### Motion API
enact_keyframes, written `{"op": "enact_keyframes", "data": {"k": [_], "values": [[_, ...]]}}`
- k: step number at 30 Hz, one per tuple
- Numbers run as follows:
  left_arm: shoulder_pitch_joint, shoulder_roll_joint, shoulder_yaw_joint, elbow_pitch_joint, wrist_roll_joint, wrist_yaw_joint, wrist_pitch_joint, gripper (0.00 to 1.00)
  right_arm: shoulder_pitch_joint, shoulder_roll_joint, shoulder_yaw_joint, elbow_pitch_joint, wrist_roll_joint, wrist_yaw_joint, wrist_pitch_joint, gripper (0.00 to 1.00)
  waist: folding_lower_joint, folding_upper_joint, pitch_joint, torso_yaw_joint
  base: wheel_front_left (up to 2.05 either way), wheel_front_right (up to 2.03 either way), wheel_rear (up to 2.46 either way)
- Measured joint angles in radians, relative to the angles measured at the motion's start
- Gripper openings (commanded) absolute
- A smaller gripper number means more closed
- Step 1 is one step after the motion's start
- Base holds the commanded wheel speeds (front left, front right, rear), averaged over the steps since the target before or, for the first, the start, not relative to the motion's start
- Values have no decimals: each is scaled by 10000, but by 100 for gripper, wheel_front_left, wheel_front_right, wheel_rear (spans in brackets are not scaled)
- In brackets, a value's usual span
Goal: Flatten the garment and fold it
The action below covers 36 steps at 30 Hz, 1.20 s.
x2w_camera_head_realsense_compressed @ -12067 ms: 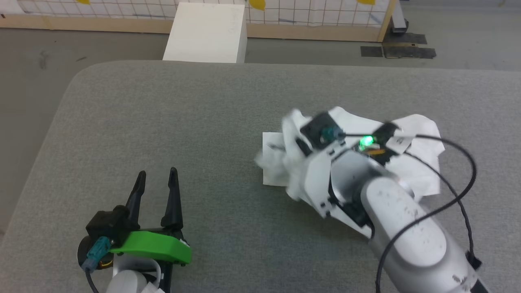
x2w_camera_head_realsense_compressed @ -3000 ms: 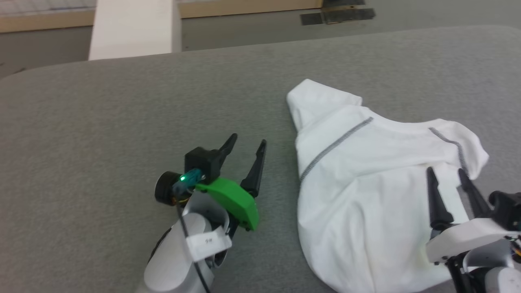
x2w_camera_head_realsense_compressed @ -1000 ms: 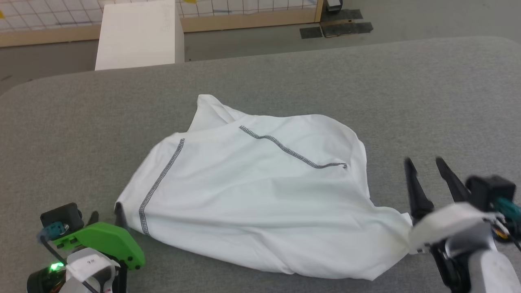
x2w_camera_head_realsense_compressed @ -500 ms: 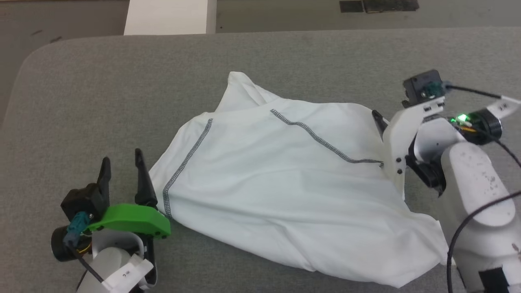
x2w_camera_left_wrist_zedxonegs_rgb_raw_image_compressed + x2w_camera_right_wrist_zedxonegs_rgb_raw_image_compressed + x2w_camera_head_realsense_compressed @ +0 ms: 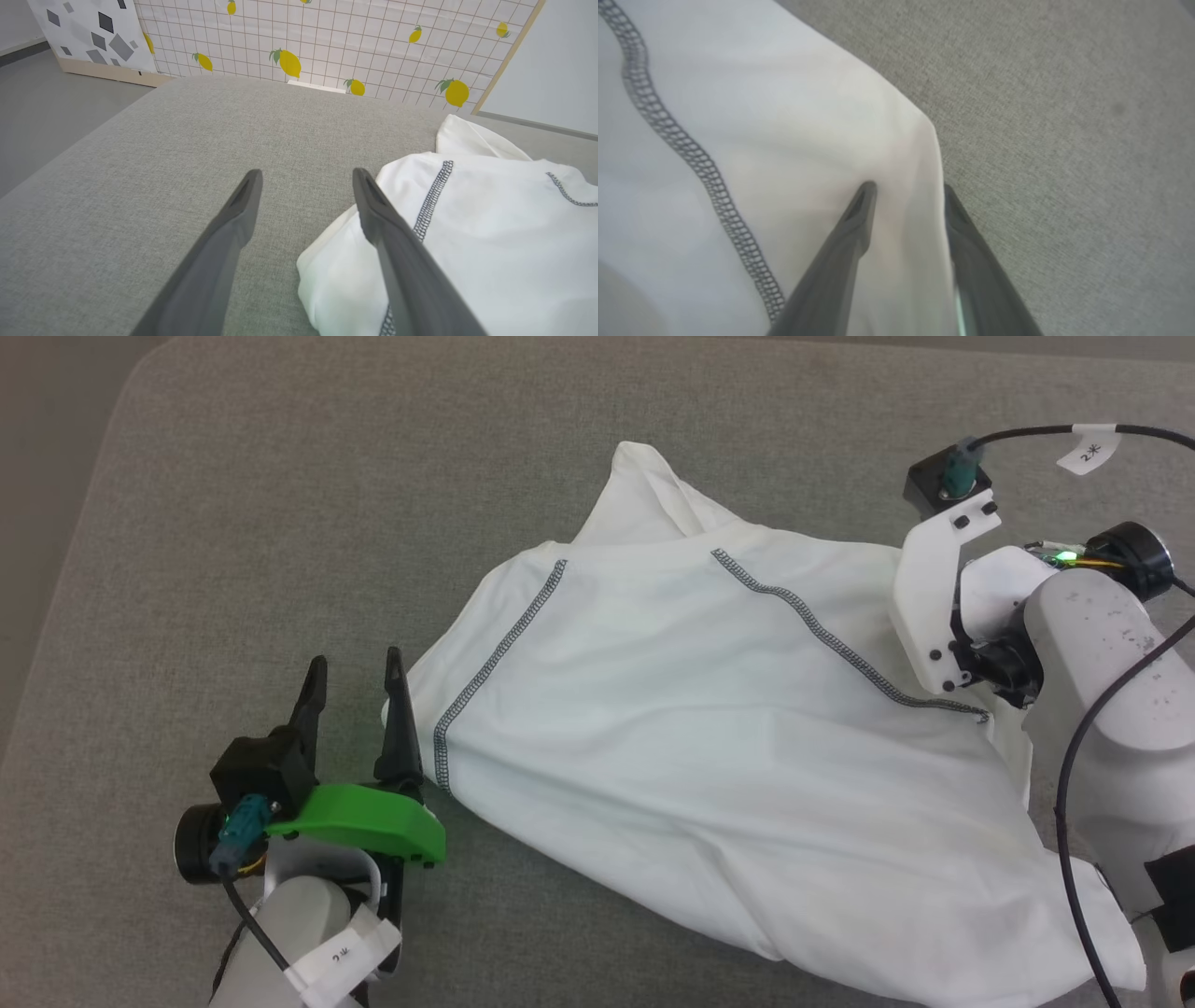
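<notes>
Grey padded table [image 5: 233, 523] underneath all. Across its middle and right, the white T-shirt [image 5: 709, 737]: a bunched ball some seconds back, now opened out, though skewed and rumpled at the far edge. Flattening well begun by the look of it, folding not yet. Right gripper [image 5: 906, 187] newly brought to the shirt's right edge, fingers parted narrowly astride the fabric. Left gripper [image 5: 355, 661] spread wide, just beside the left corner. Lemon-print panel [image 5: 327, 42] beyond the table, well apart from the work.
</notes>
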Motion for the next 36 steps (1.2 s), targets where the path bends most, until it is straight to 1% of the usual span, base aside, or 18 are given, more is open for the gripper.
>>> {"op": "enact_keyframes", "data": {"k": [2,5,9,11,14,16,17,20,24,28,29,30,31,33,36], "values": [[-7,105,-100,90,58,-157,4,100,-54,-38,65,-50,230,0,-67,0,0,0,64,42,0,0,0],[-109,533,-299,194,159,-476,328,100,-6,-184,217,-188,495,0,-451,0,0,0,38,9,0,0,0],[-419,1400,-550,215,267,-978,1496,100,335,-493,466,-577,763,0,-1126,0,0,0,-115,-178,0,0,0],[-586,1873,-721,184,339,-1338,2286,100,528,-631,610,-805,922,0,-1321,0,1,0,-213,-332,0,0,0],[-816,2389,-947,174,343,-1799,3521,100,748,-744,790,-1158,1143,0,-1471,0,0,0,-336,-581,0,0,0],[-910,2648,-1043,186,316,-2019,4199,100,836,-773,903,-1367,1269,0,-1538,0,0,0,-395,-760,0,0,0],[-965,2757,-1087,198,230,-2098,4600,100,879,-784,963,-1492,1333,0,-1544,0,1,0,-421,-866,0,0,0],[-1133,2959,-1220,251,73,-2157,5591,100,986,-825,1057,-1779,1455,0,-1576,0,0,0,-460,-1156,0,0,0],[-1313,3032,-1511,393,-128,-2288,6959,100,1014,-863,1154,-2073,1567,0,-1588,0,0,0,-425,-1492,0,0,0],[-1706,3229,-1714,466,-173,-2374,8004,100,1028,-905,1206,-2276,1603,0,-1588,0,-1,0,-318,-1733,0,0,0],[-1775,3271,-1753,476,-178,-2420,8178,58,1035,-918,1210,-2301,1624,0,-1588,0,-1,0,-295,-1770,0,0,0],[-1853,3321,-1810,481,-188,-2466,8345,21,1055,-936,1212,-2336,1661,0,-1588,0,-1,0,-267,-1812,0,0,0],[-1914,3375,-1877,483,-188,-2531,8441,0,1071,-943,1214,-2360,1674,0,-1586,0,-1,0,-247,-1849,0,0,0],[-2041,3415,-1962,437,-194,-2635,8462,0,1102,-976,1208,-2412,1676,0,-1586,0,-1,0,-227,-1901,0,0,0],[-2212,3384,-1992,343,-209,-2700,8136,0,1138,-1078,1160,-2539,1722,0,-1586,0,0,0,-271,-1915,0,0,0]]}}
